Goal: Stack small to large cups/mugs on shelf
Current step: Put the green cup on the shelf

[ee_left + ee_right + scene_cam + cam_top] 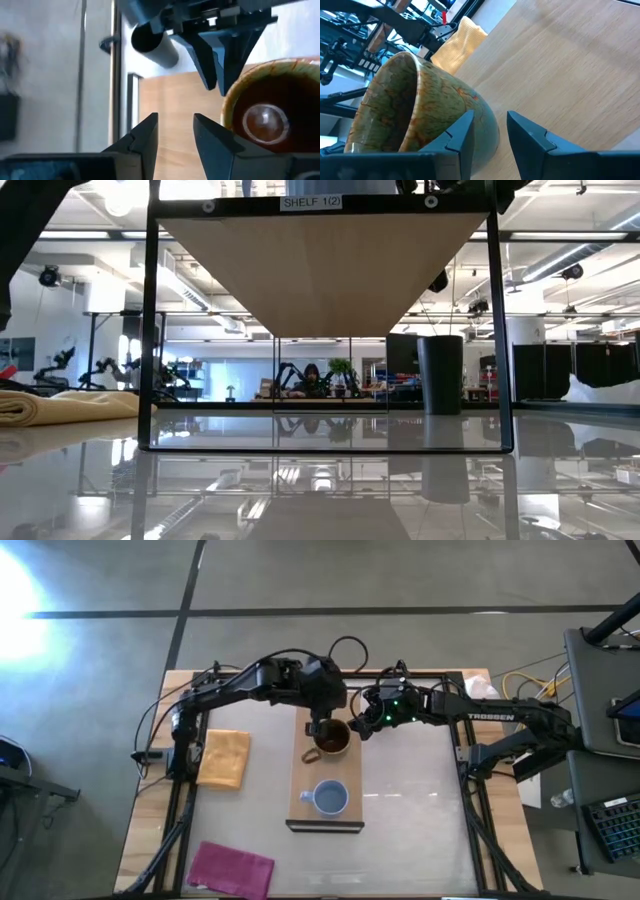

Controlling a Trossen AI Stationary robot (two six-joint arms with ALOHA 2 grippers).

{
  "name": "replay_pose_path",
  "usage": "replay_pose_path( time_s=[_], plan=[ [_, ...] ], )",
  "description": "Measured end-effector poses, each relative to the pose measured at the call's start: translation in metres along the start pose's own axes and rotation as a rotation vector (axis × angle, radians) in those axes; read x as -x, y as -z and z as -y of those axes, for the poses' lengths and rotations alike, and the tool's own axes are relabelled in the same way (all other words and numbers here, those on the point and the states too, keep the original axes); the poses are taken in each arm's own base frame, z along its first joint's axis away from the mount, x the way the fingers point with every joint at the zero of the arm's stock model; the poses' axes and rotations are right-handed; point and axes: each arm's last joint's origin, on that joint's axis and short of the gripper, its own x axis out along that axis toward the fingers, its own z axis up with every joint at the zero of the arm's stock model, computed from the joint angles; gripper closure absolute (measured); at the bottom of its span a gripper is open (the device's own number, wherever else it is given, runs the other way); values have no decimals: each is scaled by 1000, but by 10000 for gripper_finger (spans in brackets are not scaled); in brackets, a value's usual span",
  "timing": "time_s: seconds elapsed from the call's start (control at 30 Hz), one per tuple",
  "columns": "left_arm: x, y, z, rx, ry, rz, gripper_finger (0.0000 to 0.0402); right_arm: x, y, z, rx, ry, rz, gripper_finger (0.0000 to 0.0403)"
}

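Note:
The mustard-brown mug [332,738] stands upright near the far end of the light-wood shelf [325,822]. The small light-blue cup [330,798] stands nearer on the same board. The black cup [440,375] stands on the table below and beyond the shelf; my right arm hides it in the high view. My left gripper [318,727] is open just left of the mug [270,115], with only board between its fingers. My right gripper [362,727] is partly open at the mug's right side, and the gap between its fingers [487,132] shows the mug's outer wall and some board. My left gripper has one finger [212,142] close beside the mug's rim [231,107], pointing down from above; I cannot tell whether it touches. My right gripper has one finger [454,137] in front of the mug's outer wall [470,107], slanting in from the table's right; I cannot tell whether it touches.
A folded yellow cloth [225,758] lies on the table left of the shelf. A magenta cloth [232,868] lies at the near left. The shelf is raised on a dark frame whose posts [150,330] stand at its sides.

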Motion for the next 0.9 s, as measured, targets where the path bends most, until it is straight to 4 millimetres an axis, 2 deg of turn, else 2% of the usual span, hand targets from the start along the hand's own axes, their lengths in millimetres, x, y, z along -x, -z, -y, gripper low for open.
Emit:
replay_pose_path(
  time_s=[0.1, 0.2, 0.63, 0.9],
  plan=[
    [6, 8, -1, 126, 17, -50, 292, 0, 0, 0, 0, 2, -1, 294],
    [8, 16, 1, 176, 35, -131, 292, 0, 1, 1, 1, 13, -14, 294],
    [-13, 26, 10, 183, 66, -249, 292, -1, 8, -2, 4, -8, -70, 294],
    [-16, 21, 11, 201, 121, -194, 292, -2, 14, -8, 18, -33, -103, 294]
  ],
)
